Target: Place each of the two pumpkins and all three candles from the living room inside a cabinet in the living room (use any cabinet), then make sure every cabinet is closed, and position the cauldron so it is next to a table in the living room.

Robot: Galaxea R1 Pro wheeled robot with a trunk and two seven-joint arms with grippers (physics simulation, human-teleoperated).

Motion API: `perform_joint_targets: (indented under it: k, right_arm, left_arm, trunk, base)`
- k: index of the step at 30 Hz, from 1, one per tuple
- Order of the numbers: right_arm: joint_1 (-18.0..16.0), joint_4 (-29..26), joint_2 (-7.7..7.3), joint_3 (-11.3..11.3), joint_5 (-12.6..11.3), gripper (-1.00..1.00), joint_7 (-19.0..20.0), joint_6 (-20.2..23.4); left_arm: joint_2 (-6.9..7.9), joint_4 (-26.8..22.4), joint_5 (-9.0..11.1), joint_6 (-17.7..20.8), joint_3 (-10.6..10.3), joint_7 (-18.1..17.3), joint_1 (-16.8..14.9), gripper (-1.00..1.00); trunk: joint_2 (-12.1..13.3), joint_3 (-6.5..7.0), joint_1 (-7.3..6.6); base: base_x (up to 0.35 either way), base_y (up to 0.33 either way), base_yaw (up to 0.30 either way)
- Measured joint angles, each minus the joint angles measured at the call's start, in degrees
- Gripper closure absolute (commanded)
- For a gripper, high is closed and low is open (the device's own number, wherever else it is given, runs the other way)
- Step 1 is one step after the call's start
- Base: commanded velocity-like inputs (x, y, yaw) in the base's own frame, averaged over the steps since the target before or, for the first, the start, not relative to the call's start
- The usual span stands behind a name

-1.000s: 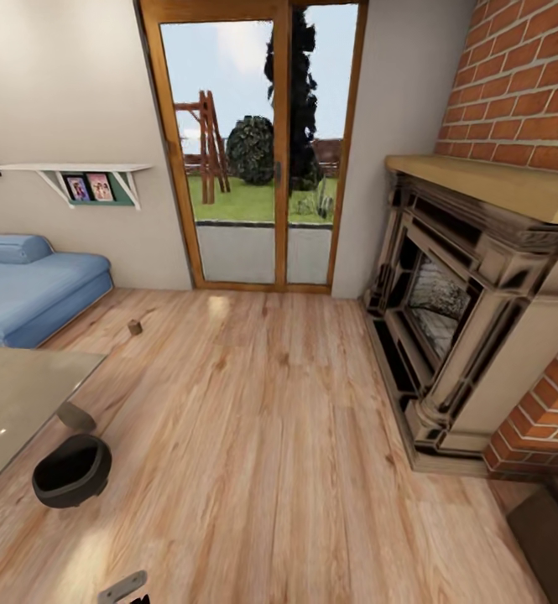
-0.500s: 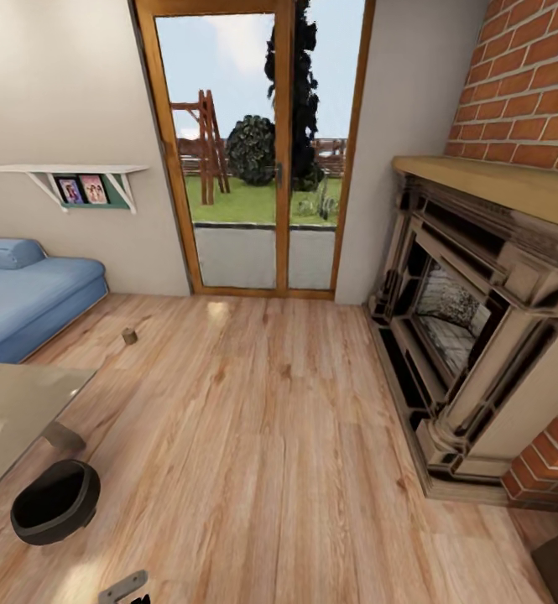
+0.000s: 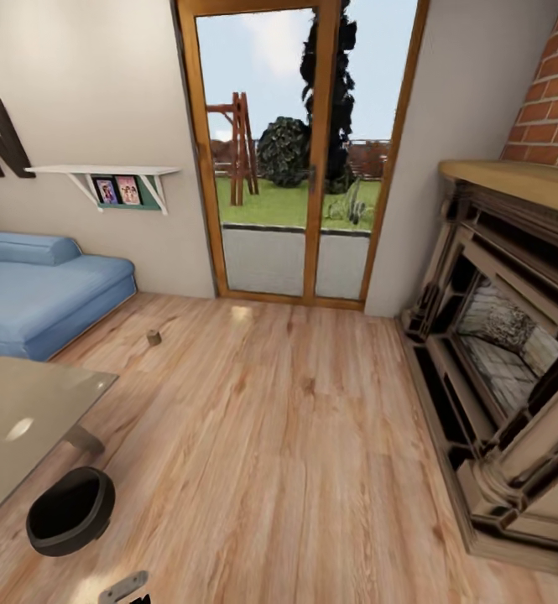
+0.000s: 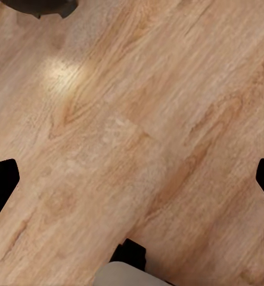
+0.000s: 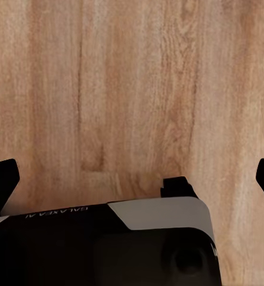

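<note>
The black cauldron sits on the wood floor at the lower left of the head view, right beside the corner leg of the glass-topped table. Farther off, a small stubby grey-tan cylinder that looks like a candle stands on the floor near the sofa. The pumpkins and the cabinet are out of view. My left gripper hangs open over bare floorboards, with a dark edge of the cauldron at the frame's border. My right gripper is open too, above the floor and part of my own base.
A blue sofa stands at the left wall under a white shelf. Glass patio doors fill the far wall. A large fireplace with a brick chimney lines the right side. Open wood floor lies between them.
The whole picture has slid to the right, so the camera has turned left. The cauldron, table and small cylinder keep their places in the room. Both grippers hold nothing.
</note>
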Motion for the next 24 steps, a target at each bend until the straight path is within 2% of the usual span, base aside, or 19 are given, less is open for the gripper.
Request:
perform_joint_targets:
  k: [14,19,24]
  right_arm:
    - [0.00,0.01,0.06,0.00,0.00,-1.00,0.00,0.00]
    - [0.01,0.00,0.07,0.00,0.00,-1.00,-0.01,-0.01]
    - [0.00,0.01,0.07,0.00,0.00,-1.00,-0.01,-0.02]
  left_arm:
    - [-0.01,0.00,-0.15,0.01,-0.03,-0.08,0.00,-1.00]
    - [-0.02,0.01,-0.17,0.00,-0.08,-0.11,-0.01,-1.00]
    - [-0.02,0.02,-0.24,0.01,-0.09,-0.12,-0.01,-1.00]
  trunk:
    - [0.00,0.36,0.00]
    - [0.00,0.40,0.00]
    - [0.00,0.41,0.00]
  base:
    - [0.325,0.031,0.267]
    - [0.332,-0.044,0.059]
    - [0.296,-0.184,0.006]
